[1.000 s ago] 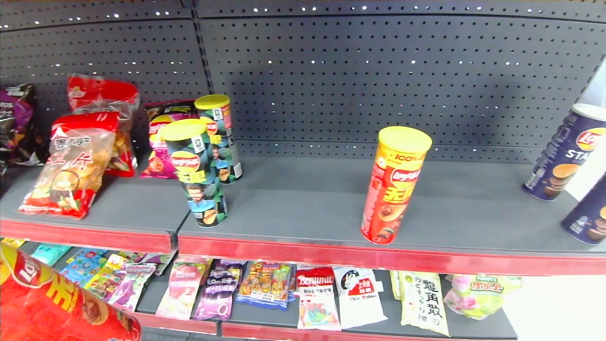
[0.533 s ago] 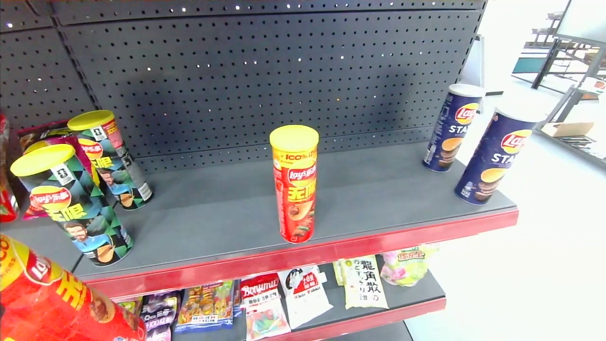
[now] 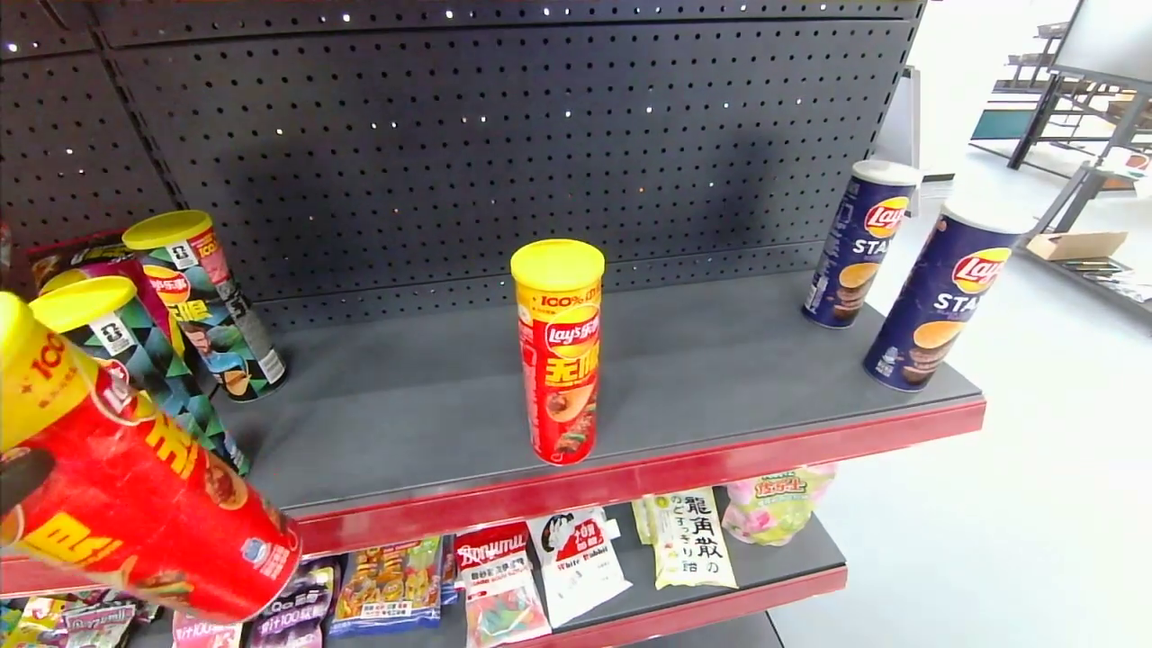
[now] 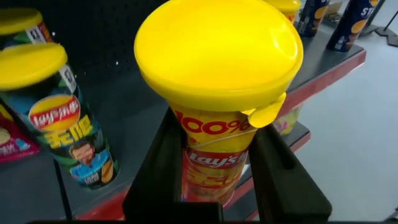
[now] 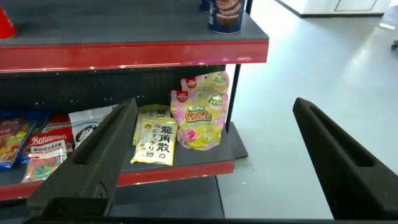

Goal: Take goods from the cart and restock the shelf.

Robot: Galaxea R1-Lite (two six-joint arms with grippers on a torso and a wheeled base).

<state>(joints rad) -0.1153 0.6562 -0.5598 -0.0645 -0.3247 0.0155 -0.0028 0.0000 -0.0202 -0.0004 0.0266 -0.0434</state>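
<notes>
The left gripper point(image 4: 214, 165) clamps a red chip can point(image 3: 135, 486), tilted at the head view's 8 o'clock before the shelf point(image 3: 630, 477). On the right gripper point(image 5: 211, 155) the jaws stand wide apart.

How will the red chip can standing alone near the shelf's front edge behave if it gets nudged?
Probably tips easily: the red chip can is tall, narrow and upright. Once down it would likely roll, being round, and it stands near the shelf front lip. Its tube looks stiff.
</notes>
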